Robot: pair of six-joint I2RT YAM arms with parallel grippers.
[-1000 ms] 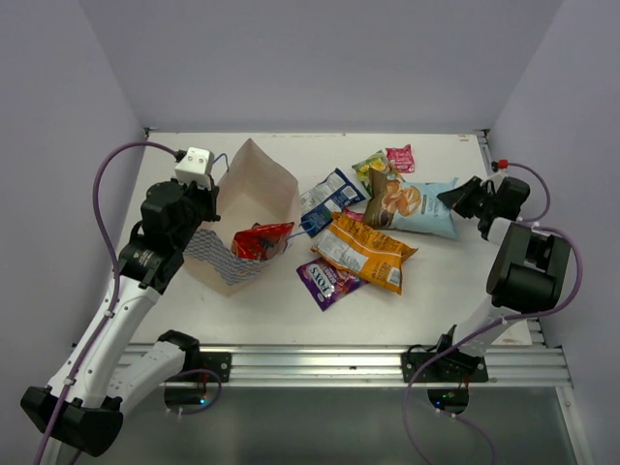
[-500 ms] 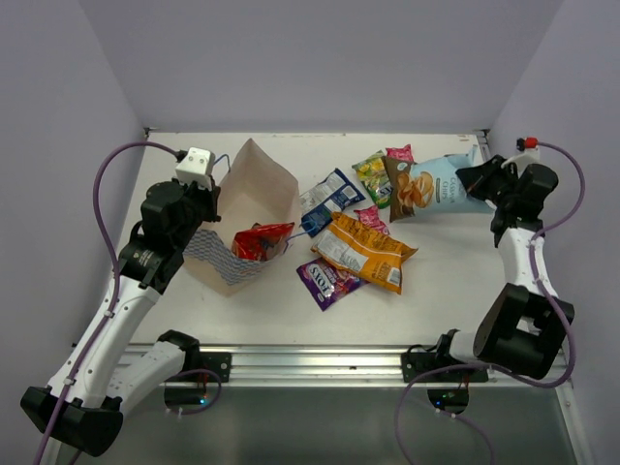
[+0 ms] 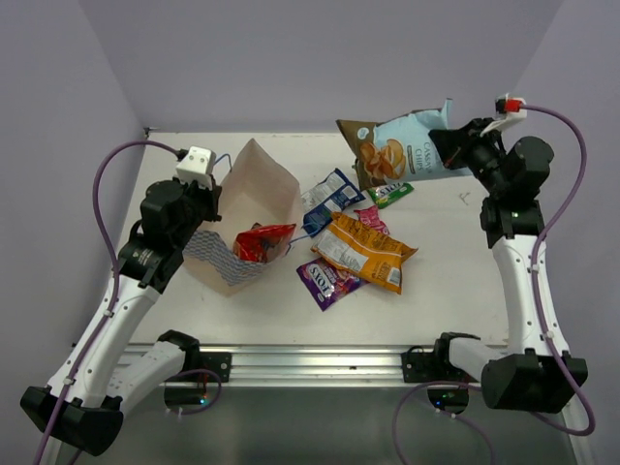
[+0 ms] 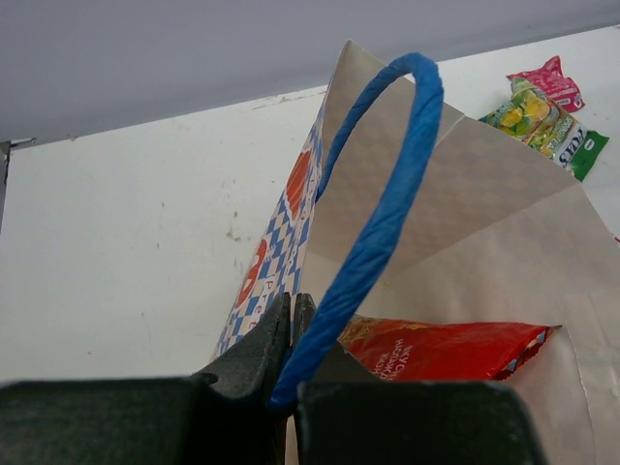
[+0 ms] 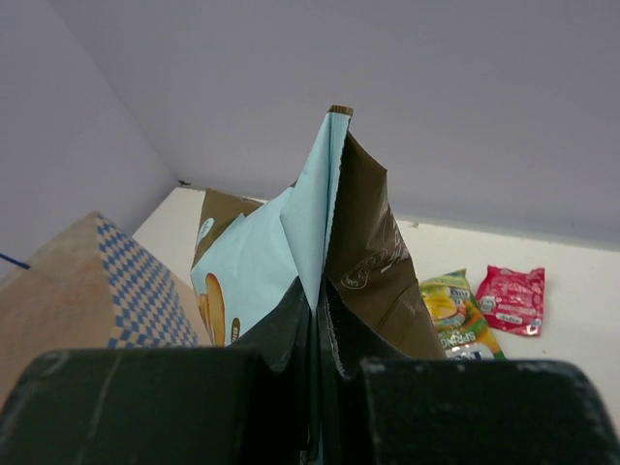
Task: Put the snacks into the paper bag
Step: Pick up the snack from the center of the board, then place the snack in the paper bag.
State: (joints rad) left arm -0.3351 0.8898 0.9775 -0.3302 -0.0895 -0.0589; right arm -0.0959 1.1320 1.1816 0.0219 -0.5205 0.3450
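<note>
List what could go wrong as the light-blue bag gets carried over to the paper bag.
1. The right gripper pinches only one edge of the light-blue bag, which hangs sideways in the air; it may slip or swing.
2. The paper bag is held open by the left gripper pinching just a blue cord handle; the mouth could sag.
3. The red cookie bag sits in the opening and may block entry.

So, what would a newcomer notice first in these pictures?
The light-blue bag hangs in the air at the far right, pinched by the right tool. At the left, the paper bag stands open with a red pack inside, the left tool shut on its blue handle.
</note>
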